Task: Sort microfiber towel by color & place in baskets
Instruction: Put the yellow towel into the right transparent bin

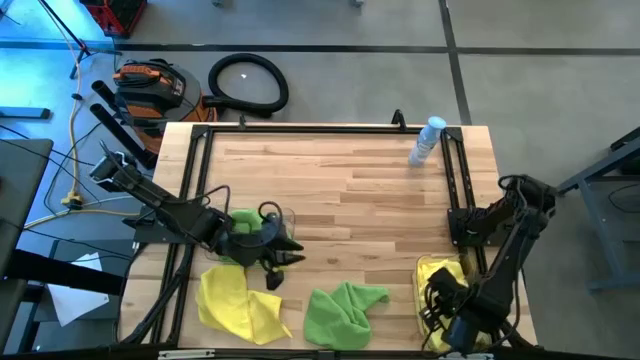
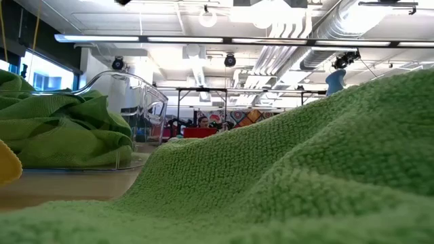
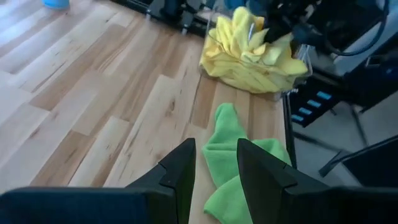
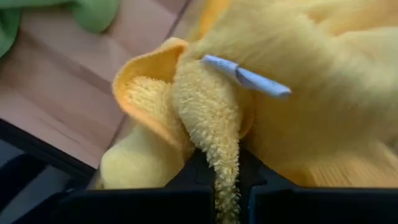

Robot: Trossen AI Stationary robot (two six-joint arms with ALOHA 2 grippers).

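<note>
A clear basket (image 1: 262,222) at the table's left holds green towels (image 2: 61,129). A second clear basket (image 1: 428,300), near the right edge, holds yellow towels (image 3: 252,53). One yellow towel (image 1: 238,305) and one green towel (image 1: 343,312) lie loose on the table by the near edge. My left gripper (image 1: 290,258) hovers open just right of the green basket, with nothing between its fingers (image 3: 216,168). My right gripper (image 1: 440,298) is down in the yellow basket, shut on a yellow towel (image 4: 225,186). My right gripper pinches a raised fold (image 4: 214,134) of a yellow towel between its two fingers. The fold stands up from the gap between them, and a white label (image 4: 245,78) sticks out just beyond. The rest of the towel lies on the yellow pile in the basket.
A clear water bottle (image 1: 427,140) stands at the far right of the table. Black metal frames (image 1: 458,190) run along both side edges. Bare wood spreads over the table's middle and far part. A vacuum and hose sit on the floor beyond the far edge.
</note>
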